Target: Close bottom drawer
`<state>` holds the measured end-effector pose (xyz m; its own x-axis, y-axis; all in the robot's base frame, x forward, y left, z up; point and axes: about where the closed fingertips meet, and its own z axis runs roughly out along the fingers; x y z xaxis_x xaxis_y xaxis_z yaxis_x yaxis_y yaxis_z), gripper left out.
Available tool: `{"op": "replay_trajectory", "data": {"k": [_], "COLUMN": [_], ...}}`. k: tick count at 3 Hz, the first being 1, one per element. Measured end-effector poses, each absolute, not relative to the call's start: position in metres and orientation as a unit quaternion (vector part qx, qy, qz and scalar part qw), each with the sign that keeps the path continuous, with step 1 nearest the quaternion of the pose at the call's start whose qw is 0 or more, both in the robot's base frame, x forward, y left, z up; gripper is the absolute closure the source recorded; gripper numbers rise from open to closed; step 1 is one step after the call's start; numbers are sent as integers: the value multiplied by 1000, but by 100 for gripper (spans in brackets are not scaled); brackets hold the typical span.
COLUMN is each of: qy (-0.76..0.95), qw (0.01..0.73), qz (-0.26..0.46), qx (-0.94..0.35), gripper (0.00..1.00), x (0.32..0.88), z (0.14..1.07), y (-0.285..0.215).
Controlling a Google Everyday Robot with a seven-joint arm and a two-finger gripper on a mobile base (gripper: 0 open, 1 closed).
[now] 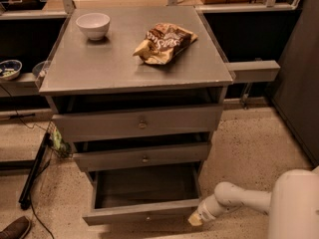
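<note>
Three drawers on this grey cabinet, and the bottom drawer (pixel 134 212) is the one hanging far out, w/ its inside bare and its front panel low in the shot. The gripper (pixel 195 219) sits right at the right end of that front, at or just beside the corner. Open or shut? Can't tell, and no sign it has hold of anything. The white arm (pixel 239 198) reaches in from the lower right.

Risk no. 1, in my view: the contact is way off-centre. A push from that corner could twist the drawer on its runners and jam it partway. Risk no. 2: the tip slides off the edge and slips past the side of the front, so the arm goes fwd and the drawer doesn't. A hard shove might also jolt the whole unit, esp. w/ loose stuff on top.

On the cabinet top (pixel 99 68), smooth grey and flat, a white bowl (pixel 93 25) stands back left and a crumpled snack bag (pixel 164 43) lies near the middle-right, the two well apart. The middle drawer (pixel 142 156) and top drawer (pixel 137 123) each look a little proud of the frame.

Round about: speckled floor (pixel 249 148), dim light, a black pole (pixel 35 168) leaning at left, and a small dish (pixel 9 68) on a side shelf.
</note>
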<state>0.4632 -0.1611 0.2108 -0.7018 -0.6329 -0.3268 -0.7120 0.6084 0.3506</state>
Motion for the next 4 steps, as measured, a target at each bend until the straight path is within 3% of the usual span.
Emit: {"op": "replay_trajectory", "data": {"k": [2,4], "qy": [899,903], "qw": [78,87], "qz": [231,225], "qx": [-364,-355], "gripper": [100,100], "x": [464,505], "z": [200,184], "y": [-161,-146]}}
